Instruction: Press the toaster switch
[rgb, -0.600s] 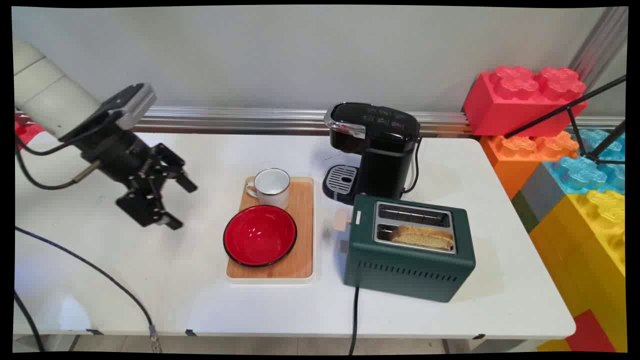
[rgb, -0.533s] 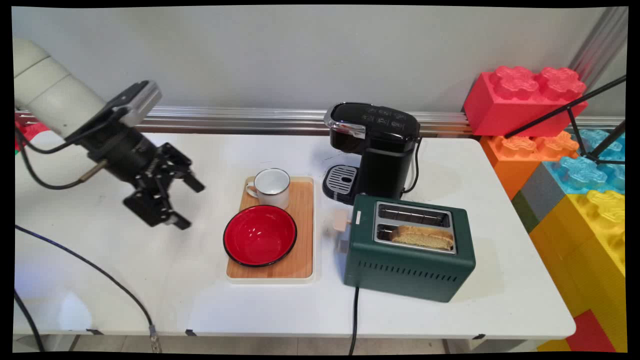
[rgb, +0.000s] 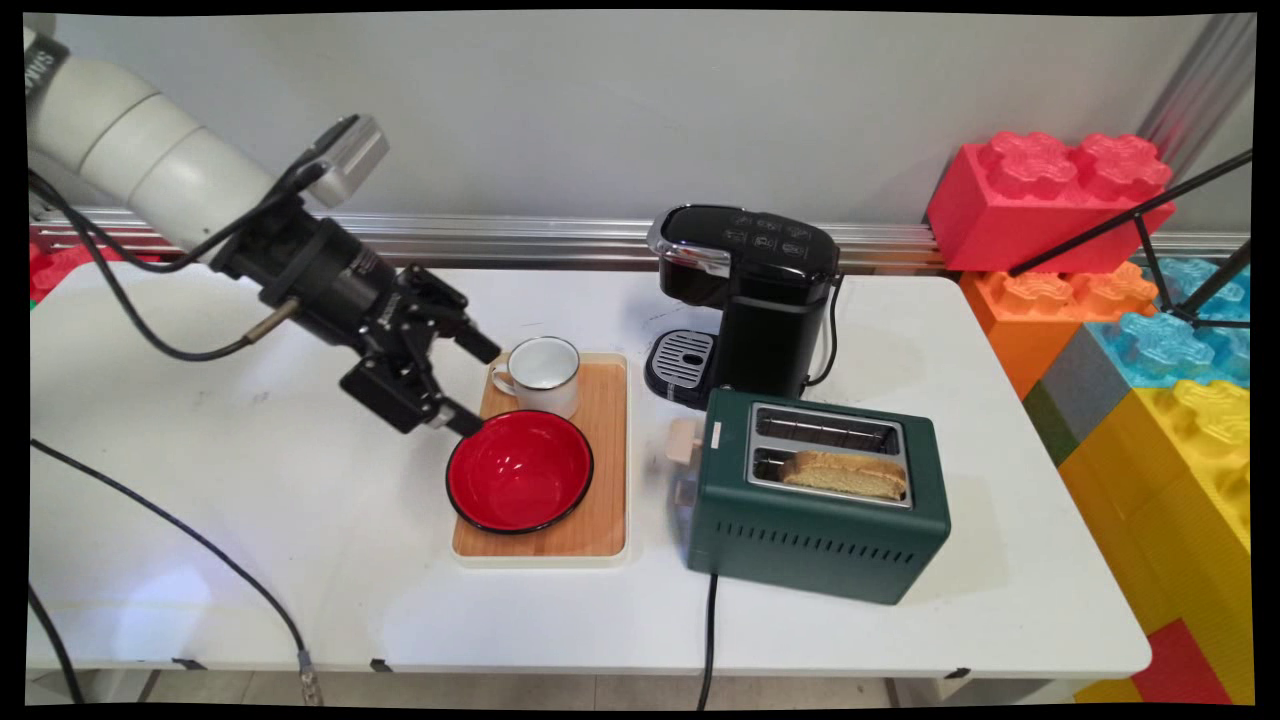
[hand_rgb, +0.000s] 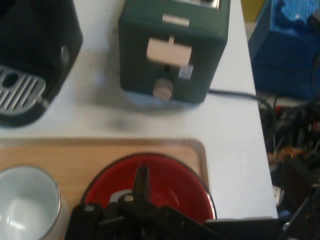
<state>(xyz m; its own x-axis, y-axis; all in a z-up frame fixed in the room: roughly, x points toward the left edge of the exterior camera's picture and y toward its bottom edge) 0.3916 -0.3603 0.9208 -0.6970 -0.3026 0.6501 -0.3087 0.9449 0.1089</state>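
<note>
**Spread gripper beside mug and bowl**

Gripper (rgb: 472, 388) wide open, empty, hovering over tray's (rgb: 605, 470) 10 o'clock corner. Mug (rgb: 545, 372) just beside at 3 o'clock, upright, handle toward 9. Bowl (rgb: 520, 470) at 5 o'clock, by lower finger. Risk: clipping handle or rim, tipping either. Toaster (rgb: 820, 505) farther at 3, long axis 3–9.

bowl: we see a red bowl (rgb: 519, 470) with a black rim, empty, upright on the near part of the wooden tray (rgb: 604, 470)
mug: our white mug (rgb: 543, 375) stands upright just behind it, empty
</note>
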